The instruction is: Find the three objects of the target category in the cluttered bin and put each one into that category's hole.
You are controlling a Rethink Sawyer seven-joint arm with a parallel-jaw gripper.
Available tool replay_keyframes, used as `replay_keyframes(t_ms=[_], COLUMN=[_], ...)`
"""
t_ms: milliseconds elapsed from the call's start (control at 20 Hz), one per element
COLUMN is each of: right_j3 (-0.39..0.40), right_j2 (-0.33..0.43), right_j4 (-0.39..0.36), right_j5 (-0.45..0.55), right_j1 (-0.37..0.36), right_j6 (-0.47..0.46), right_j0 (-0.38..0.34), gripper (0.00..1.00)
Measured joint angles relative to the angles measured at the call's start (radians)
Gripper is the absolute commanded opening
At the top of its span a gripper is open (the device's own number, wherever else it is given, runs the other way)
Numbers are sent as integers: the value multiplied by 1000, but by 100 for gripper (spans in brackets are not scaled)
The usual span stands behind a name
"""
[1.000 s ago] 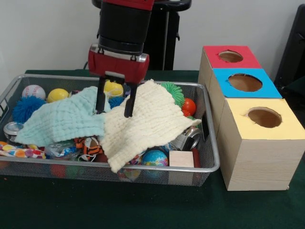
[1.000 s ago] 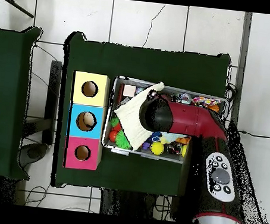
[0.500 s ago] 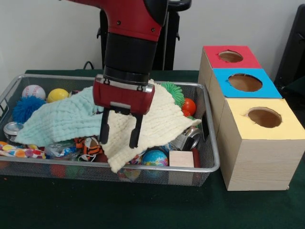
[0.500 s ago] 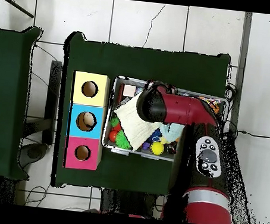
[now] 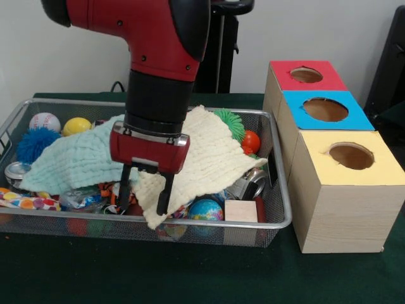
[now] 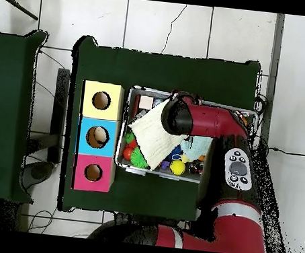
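A wire bin (image 5: 278, 218) holds a cream cloth (image 5: 205, 152) lying partly over a mint cloth (image 5: 73, 161). Around them are a baseball (image 5: 44, 120), a yellow ball (image 5: 76, 125), a fuzzy blue ball (image 5: 35, 144), a green spiky ball (image 5: 231, 121), an orange ball (image 5: 250, 140) and a globe ball (image 5: 205, 209). My gripper (image 5: 142, 206) is open and low at the bin's near side, its fingers (image 5: 164, 193) on either side of the cream cloth's hanging corner. From overhead the arm's wrist (image 6: 178, 116) hides the gripper; the cream cloth (image 6: 149, 137) shows beside it.
Three wooden boxes stand right of the bin, each with a hole: red (image 5: 307, 75), blue (image 5: 326, 109), yellow (image 5: 351, 155). The bin also holds a wooden block (image 5: 240, 211), a metal can (image 5: 253, 183), a striped tiger toy (image 5: 114, 193) and colourful wrappers (image 5: 25, 201).
The gripper has come from the bin's middle toward its near side and dropped lower. It is still open. The cloths lie as before.
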Motion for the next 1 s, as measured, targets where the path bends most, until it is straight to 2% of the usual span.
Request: replay_keyframes(t_ms=[400,1000], right_j3=[-16,-3], right_j2=[1,18], right_j4=[-25,-26], right_j5=[14,81], right_j1=[35,15], right_j6=[0,0], right_j0=[-49,-115], gripper=[100,100])
